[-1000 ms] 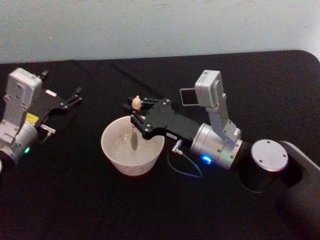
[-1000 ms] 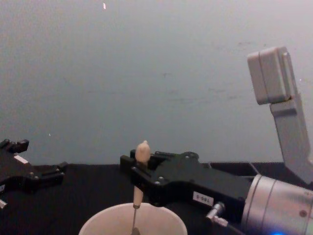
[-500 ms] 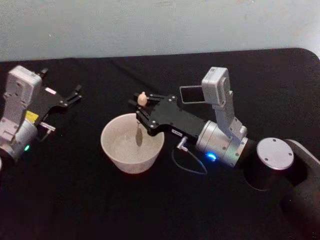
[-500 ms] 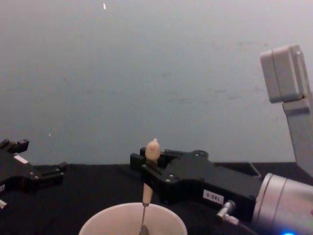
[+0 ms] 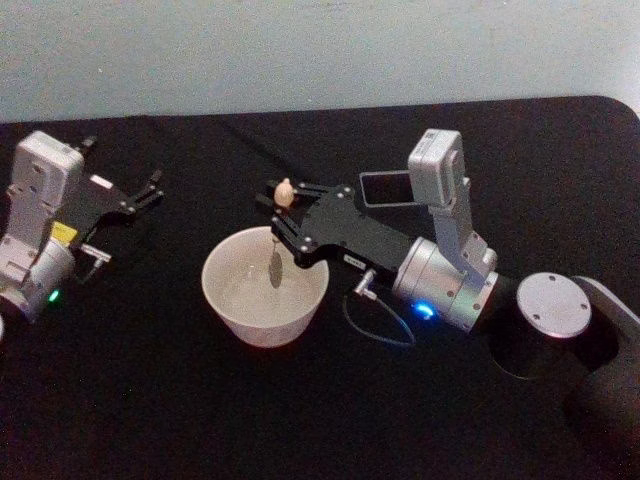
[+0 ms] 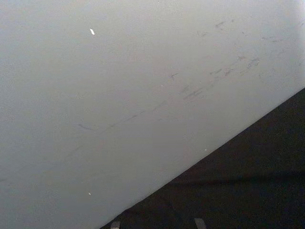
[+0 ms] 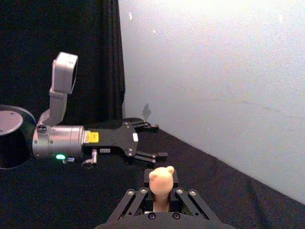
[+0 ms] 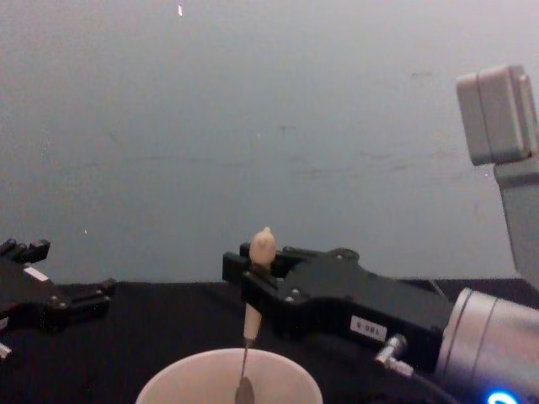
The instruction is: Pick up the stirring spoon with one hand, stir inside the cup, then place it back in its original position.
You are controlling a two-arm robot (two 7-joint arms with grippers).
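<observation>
One slim stirring spoon hangs almost upright with its small bowl down inside the cup. Its beige knob pokes up above the right gripper, whose fingers are clamped on the handle. The cup sits on the black table. Stirring looks to be the step in hand, with the return not yet done. Next, I judge, the wrist needs small circles that keep the shaft off the rim, then a straight lift before carrying the spoon back to its place. Off to the left, the left gripper is parked, fingers spread and holding nothing
</observation>
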